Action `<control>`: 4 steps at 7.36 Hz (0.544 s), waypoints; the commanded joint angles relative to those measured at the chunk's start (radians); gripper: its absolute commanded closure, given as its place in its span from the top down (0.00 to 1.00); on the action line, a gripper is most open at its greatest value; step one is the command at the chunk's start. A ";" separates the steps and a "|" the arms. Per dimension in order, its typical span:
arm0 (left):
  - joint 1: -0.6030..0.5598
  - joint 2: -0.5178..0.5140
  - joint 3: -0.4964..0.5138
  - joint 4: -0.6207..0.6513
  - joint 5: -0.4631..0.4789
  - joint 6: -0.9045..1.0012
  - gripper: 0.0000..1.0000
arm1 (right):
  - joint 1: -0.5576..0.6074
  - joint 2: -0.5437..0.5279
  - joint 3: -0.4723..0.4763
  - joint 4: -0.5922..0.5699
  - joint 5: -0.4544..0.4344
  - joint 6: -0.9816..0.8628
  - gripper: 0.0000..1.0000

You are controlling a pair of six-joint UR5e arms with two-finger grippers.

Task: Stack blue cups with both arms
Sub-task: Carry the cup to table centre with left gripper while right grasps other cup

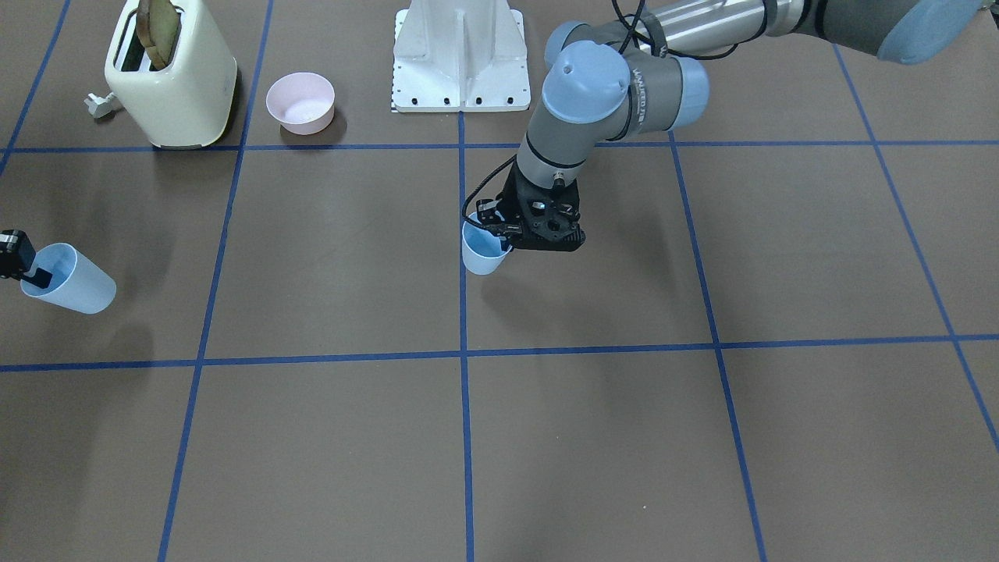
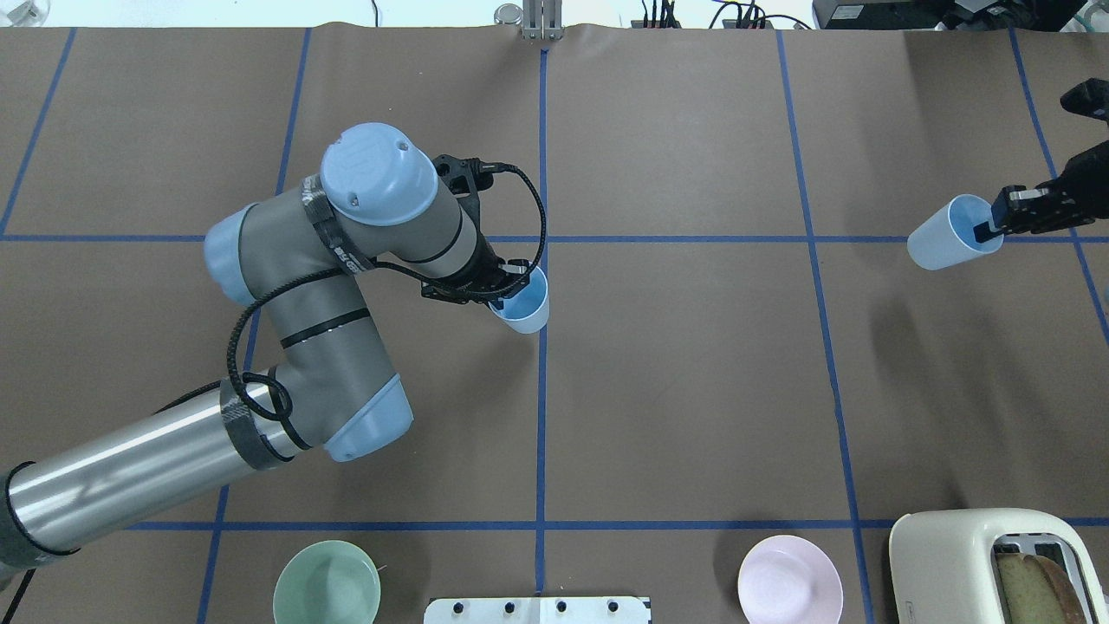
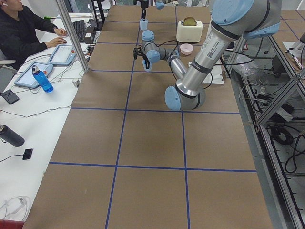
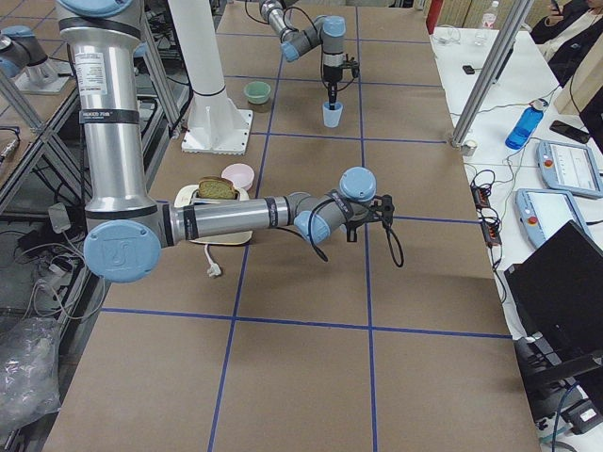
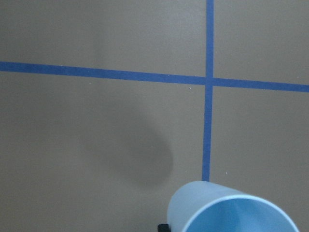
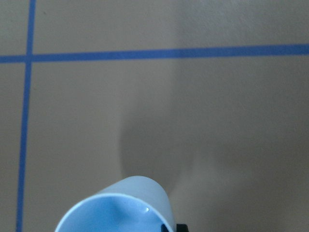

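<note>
- Cups in pale sky-blue plastic, two alike, each in the grip of one arm and well apart. The central cup (image 2: 525, 308) hangs upright beside the middle crossing of the tape lines. The tilted cup (image 2: 944, 236) is out at the far right side of the tabletop (image 2: 693, 390), base pointing inward.
- Left end effector (image 2: 507, 290) pinches the central cup's rim, one finger inside and one outside. The shadow lying apart from the cup in the wrist view suggests it is lifted clear.
- Right end effector (image 2: 995, 227) is closed on the tilted cup's rim in the same way, holding it above the tabletop.
- Step in hand, as a judgement: both cups are picked up, and bringing them together has not yet been done.
- Next move likely calls for levelling the tilted cup, lining its narrow base over the other's open mouth, then lowering it straight. The fingers inside the rims could get in the way.
- Both cups are smooth, handleless and tapered, wider at the rim; thin walls may flex under the pinch.
- Tabletop is matte brown, gridded with blue tape (image 2: 542, 416).
- Farther out sit a pink bowl (image 2: 789, 579), a mint-green bowl (image 2: 327, 582) and a glossy cream toaster (image 1: 172, 78) holding bread (image 1: 158, 31).
</note>
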 commanded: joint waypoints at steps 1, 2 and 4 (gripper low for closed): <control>0.059 -0.015 0.042 -0.036 0.067 -0.020 0.00 | 0.011 0.117 0.003 -0.137 0.002 0.000 0.00; 0.062 -0.015 0.047 -0.036 0.068 -0.019 0.00 | 0.013 0.137 0.003 -0.158 0.002 0.000 0.00; 0.062 -0.017 0.048 -0.036 0.068 -0.017 0.00 | 0.013 0.147 0.001 -0.163 0.002 0.000 0.00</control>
